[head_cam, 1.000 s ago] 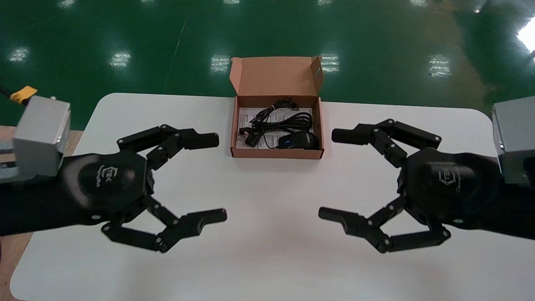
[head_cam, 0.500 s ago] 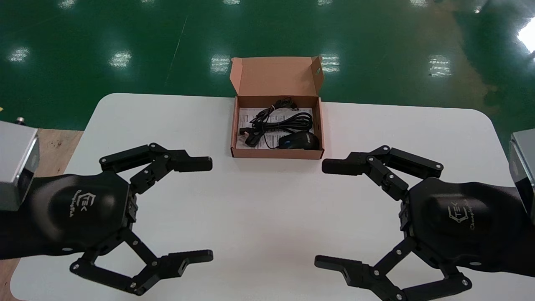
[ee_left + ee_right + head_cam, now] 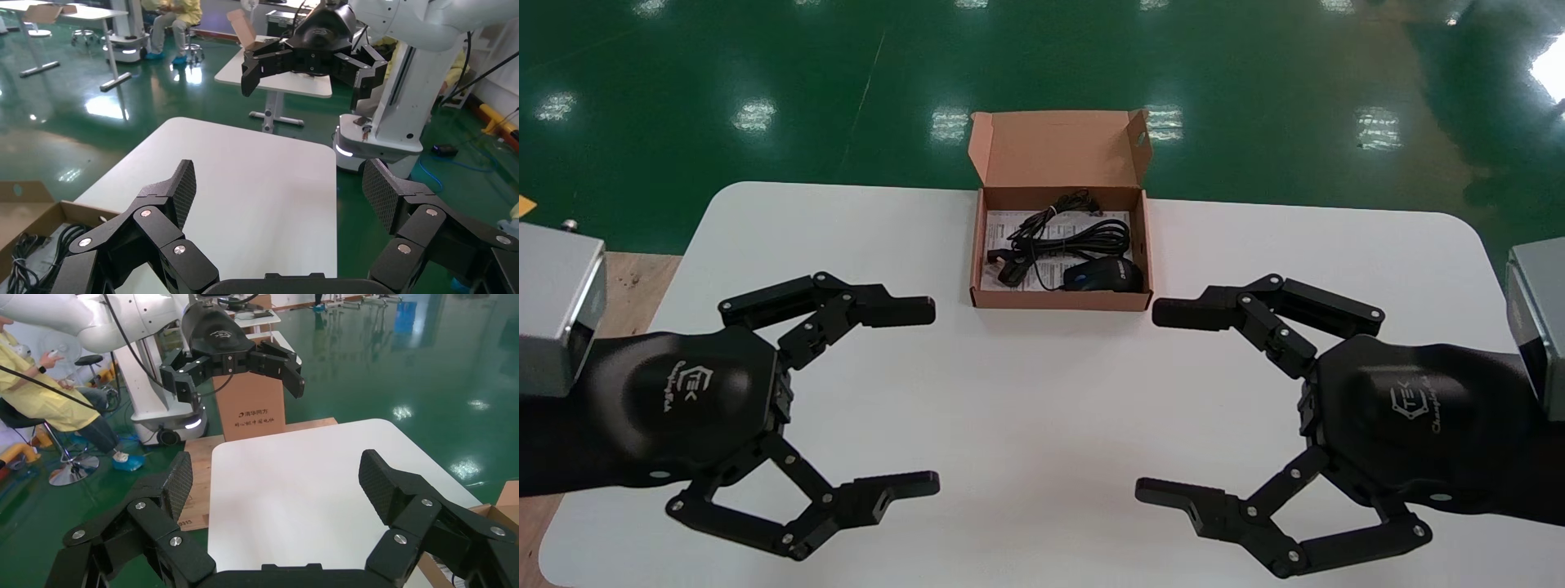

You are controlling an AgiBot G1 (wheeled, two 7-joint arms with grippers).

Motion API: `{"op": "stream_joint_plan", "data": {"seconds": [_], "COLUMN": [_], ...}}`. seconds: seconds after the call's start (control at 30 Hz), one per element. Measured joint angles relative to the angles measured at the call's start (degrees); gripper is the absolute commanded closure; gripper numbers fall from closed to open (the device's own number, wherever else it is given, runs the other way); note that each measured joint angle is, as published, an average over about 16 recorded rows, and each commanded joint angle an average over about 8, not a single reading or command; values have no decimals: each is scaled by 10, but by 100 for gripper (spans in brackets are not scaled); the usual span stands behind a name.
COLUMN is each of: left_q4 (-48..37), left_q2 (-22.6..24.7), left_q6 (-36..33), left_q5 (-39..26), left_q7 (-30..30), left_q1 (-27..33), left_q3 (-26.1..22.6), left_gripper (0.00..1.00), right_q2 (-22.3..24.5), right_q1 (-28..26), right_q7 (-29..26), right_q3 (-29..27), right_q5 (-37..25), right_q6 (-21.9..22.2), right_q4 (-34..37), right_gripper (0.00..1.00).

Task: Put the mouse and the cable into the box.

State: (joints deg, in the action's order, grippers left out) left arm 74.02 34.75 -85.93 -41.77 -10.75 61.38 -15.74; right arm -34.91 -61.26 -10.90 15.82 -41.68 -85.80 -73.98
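Note:
An open brown cardboard box [image 3: 977, 260] sits at the far middle of the white table [image 3: 1042, 392], its lid standing up behind. Inside lie a black mouse [image 3: 1104, 276] with a blue patch, at the near right, and a coiled black cable [image 3: 1058, 235] over a printed sheet. My left gripper [image 3: 923, 398] hovers open over the table's near left, fingers pointing inward. My right gripper [image 3: 1164, 402] hovers open at the near right, facing it. Neither holds anything. The left wrist view shows the box corner [image 3: 37, 214] and cable [image 3: 30, 251] beside its open gripper [image 3: 278, 190]; the right gripper [image 3: 275, 478] sees bare table and part of the box.
The table is bordered by green floor on the far side and a wooden pallet [image 3: 617, 286] at the left. Other robots, tables and seated people appear in the wrist views' background. A cardboard carton [image 3: 251, 410] stands beyond the table's left edge.
Both arms drew back from the box toward the table's near edge over the last second, and are now nearly still. The grippers stayed open. The box's contents did not move.

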Motion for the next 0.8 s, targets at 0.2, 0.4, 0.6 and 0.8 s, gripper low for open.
{"op": "stream_joint_plan", "data": {"seconds": [0.2,0.4,0.6,0.8], "left_q4": [-2,-3,-4,-4], "left_q2": [1,2,2,2], "left_q6": [1,2,2,2], "left_q5": [0,0,-1,-1], "left_q7": [0,0,0,0], "left_q1": [1,1,1,1], "left_q3": [-1,-2,-2,-2], "left_gripper": [0,0,0,0], "right_q2": [0,-1,-1,-1], "right_q1": [-2,-2,-3,-3], "right_q7": [1,2,2,3], "right_q3": [1,2,2,2], "right_q5": [-1,-1,-2,-2], "right_q6": [1,1,1,1], "right_q4": [2,4,4,5], "right_gripper": [0,0,0,0]}}
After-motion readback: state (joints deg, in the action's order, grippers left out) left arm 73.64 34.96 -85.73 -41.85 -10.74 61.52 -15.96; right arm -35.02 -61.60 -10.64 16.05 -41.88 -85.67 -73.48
